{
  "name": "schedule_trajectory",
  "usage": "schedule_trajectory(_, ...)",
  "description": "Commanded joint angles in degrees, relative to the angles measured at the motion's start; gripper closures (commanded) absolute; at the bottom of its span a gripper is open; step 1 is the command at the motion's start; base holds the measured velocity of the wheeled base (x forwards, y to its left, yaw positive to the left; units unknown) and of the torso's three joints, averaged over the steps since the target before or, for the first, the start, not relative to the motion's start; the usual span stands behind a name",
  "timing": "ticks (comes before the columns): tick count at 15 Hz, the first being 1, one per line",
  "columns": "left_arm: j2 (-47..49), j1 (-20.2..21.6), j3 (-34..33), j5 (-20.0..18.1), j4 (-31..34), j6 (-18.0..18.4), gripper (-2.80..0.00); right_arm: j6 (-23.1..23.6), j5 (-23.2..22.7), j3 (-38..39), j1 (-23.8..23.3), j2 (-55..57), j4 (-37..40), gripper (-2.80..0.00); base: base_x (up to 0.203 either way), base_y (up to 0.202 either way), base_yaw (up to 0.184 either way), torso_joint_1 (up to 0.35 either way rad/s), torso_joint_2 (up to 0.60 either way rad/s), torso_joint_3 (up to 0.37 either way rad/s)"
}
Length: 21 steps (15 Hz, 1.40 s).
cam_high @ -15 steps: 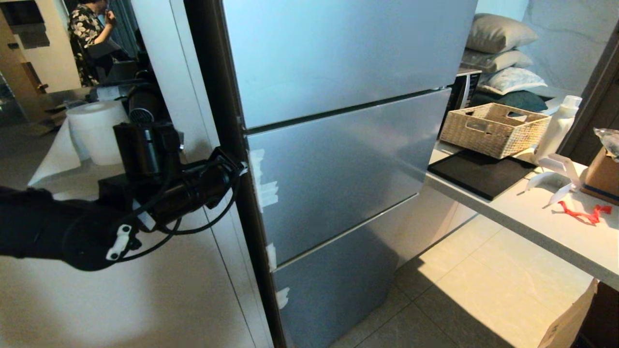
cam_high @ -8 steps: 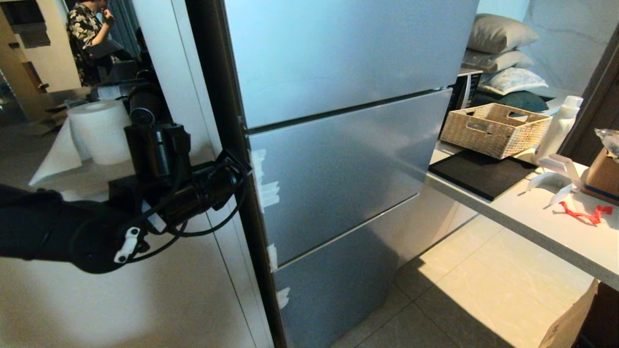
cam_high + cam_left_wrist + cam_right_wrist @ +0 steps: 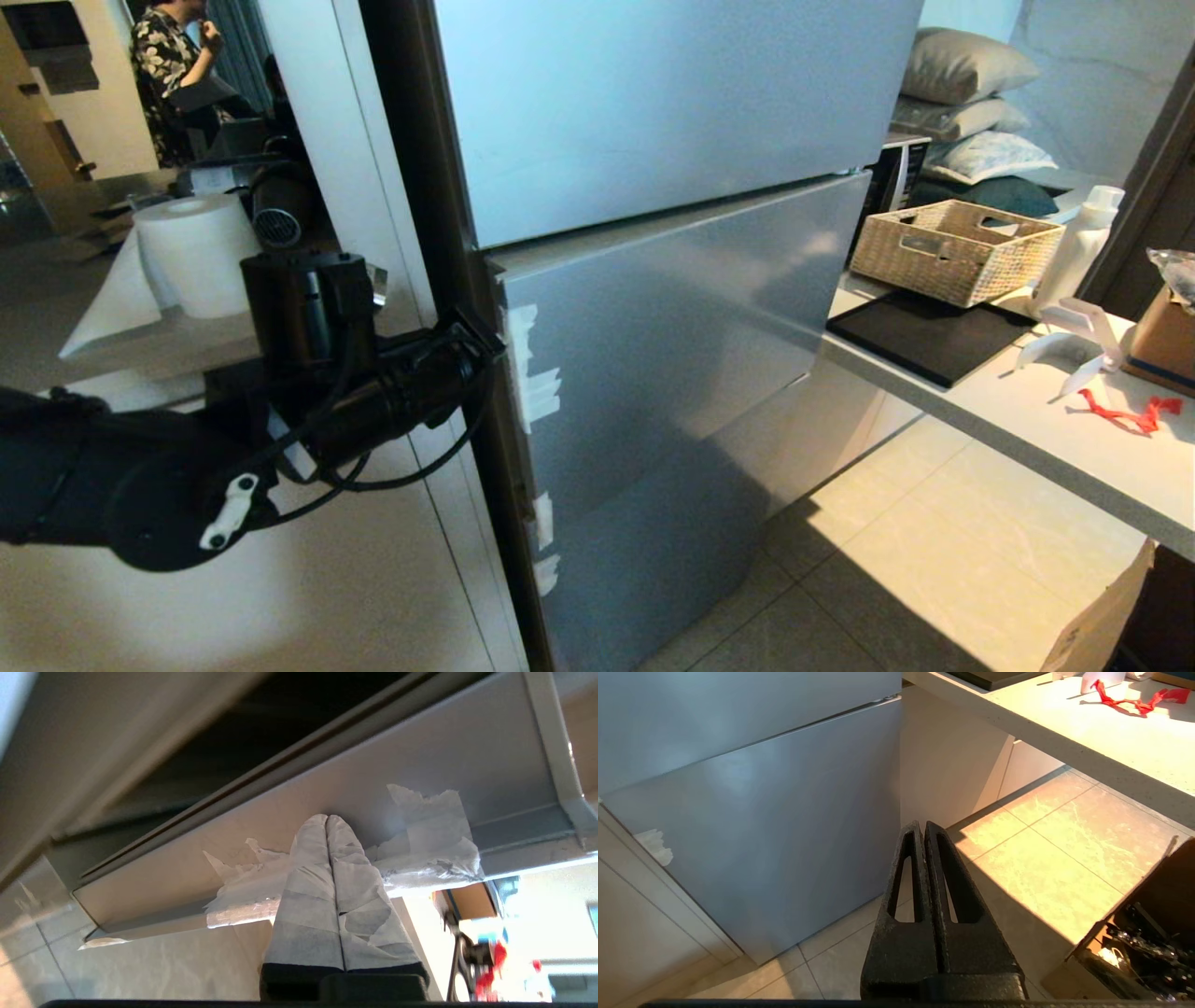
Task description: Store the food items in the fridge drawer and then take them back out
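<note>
The silver-blue fridge (image 3: pixel 653 112) fills the middle of the head view. Its middle door (image 3: pixel 672 336) stands slightly ajar at the taped left edge. My left gripper (image 3: pixel 495 341) is shut, its paper-wrapped fingertips (image 3: pixel 317 826) pressed against the inner face of that door edge (image 3: pixel 420 765), between torn tape patches (image 3: pixel 434 835). The fridge drawer is hidden behind the door. No food items are in view. My right gripper (image 3: pixel 923 828) is shut and empty, hanging low over the floor tiles by the fridge's lower door (image 3: pixel 761 835).
A white counter (image 3: pixel 1027 420) to the right carries a wicker basket (image 3: pixel 952 247), a black mat (image 3: pixel 924 336), a white bottle (image 3: pixel 1074 247) and a red ribbon scrap (image 3: pixel 1125 411). A cardboard box (image 3: pixel 1102 616) sits on the floor. A person (image 3: pixel 173 65) stands far back left.
The middle fridge door has swung out from the fridge body, opening a gap along its top and left edge. My left arm has moved with that edge, outward and slightly down.
</note>
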<state>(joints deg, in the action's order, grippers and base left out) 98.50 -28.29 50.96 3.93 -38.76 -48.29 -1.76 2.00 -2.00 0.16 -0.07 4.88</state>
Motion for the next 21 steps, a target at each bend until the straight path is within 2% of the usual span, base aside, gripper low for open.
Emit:
schedule_trajectory(1, -1.94, -1.27, -2.49, 0.03, -0.22, -0.16, 0.00, 0.00, 0.02, -0.02, 0.02, 0.07, 0.05, 0.00, 0.000, 0.000, 0.000, 0.000, 0.00, 0.000)
schedule_trajectory(8, -4.68, -10.33, -6.11, 0.17, -0.26, -0.39, 0.00, -0.05, 0.02, 0.05, 0.02, 0.07, 0.05, 0.00, 0.000, 0.000, 0.000, 0.000, 0.00, 0.000)
schedule_trajectory(12, -7.70, -18.87, -8.02, 0.08, -0.26, -0.36, 0.00, 0.00, 0.02, -0.02, 0.02, 0.07, 0.05, 0.00, 0.000, 0.000, 0.000, 0.000, 0.00, 0.000)
schedule_trajectory(15, -11.06, -24.41, -13.51, 0.06, -0.26, 0.37, 0.00, -0.04, 0.02, -0.02, 0.02, 0.07, 0.05, 0.00, 0.000, 0.000, 0.000, 0.000, 0.00, 0.000)
schedule_trajectory(18, -16.47, -25.15, -18.29, -0.08, -0.26, 3.48, 0.00, -0.09, 0.02, -0.02, 0.02, 0.07, 0.05, 0.00, 0.000, 0.000, 0.000, 0.000, 0.00, 0.000)
schedule_trajectory(21, -23.16, -24.83, -19.03, 0.31, 0.80, 4.25, 0.00, -0.08, 0.02, -0.02, 0.02, 0.07, 0.05, 0.00, 0.000, 0.000, 0.000, 0.000, 0.00, 0.000)
